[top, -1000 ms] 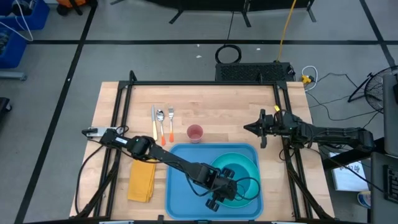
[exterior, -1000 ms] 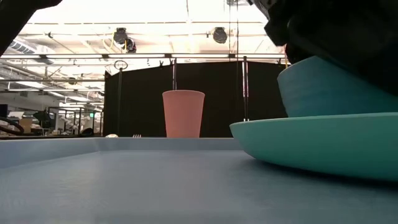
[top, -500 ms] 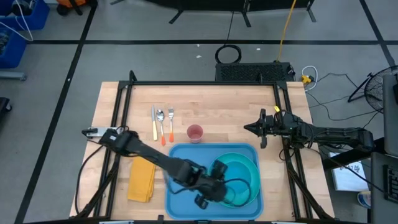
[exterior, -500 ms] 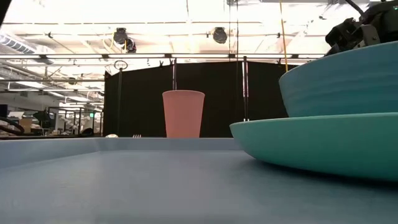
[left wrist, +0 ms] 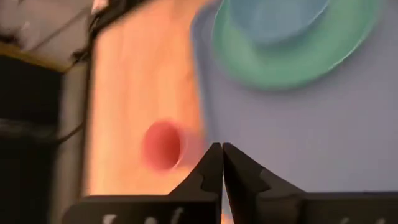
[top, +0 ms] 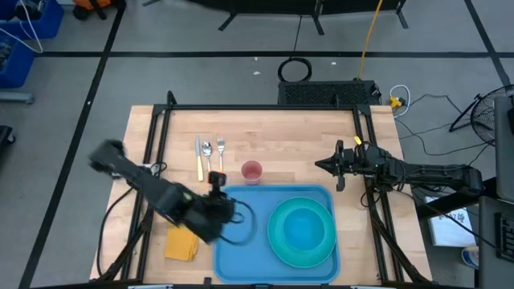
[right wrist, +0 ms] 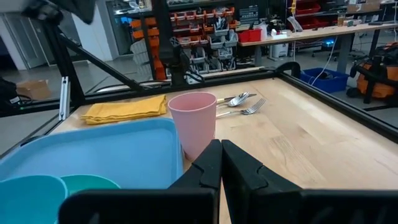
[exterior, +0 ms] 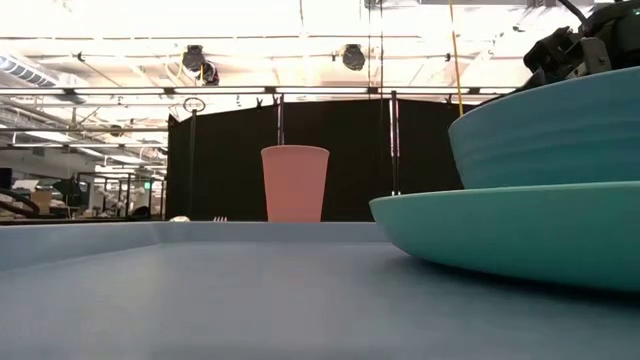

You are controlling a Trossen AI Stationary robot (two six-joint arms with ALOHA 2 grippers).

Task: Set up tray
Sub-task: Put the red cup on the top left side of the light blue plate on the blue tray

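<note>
one tray (top: 245, 241) | wooden table (top: 289, 144) | left pincer (top: 215, 183) closed

A robotics lab or workshop hall

A wooden bench (top: 297, 136) stands on a grey floor marked with dark tape lines (top: 104, 60); beyond it are parts shelves (right wrist: 205, 22), long worktables (right wrist: 323, 31), a black curtain (exterior: 330, 150) and ceiling lights (exterior: 200, 62).

Tray (top: 241, 241): left half bare, open to approach from above. Right half occupied by plate (top: 302, 230) with bowl (top: 303, 223) on it. Cup (top: 251, 172) stands just beyond the far rim; cutlery (top: 209, 156) left of it. Napkin (top: 181, 242) lies beside the left rim.
</note>
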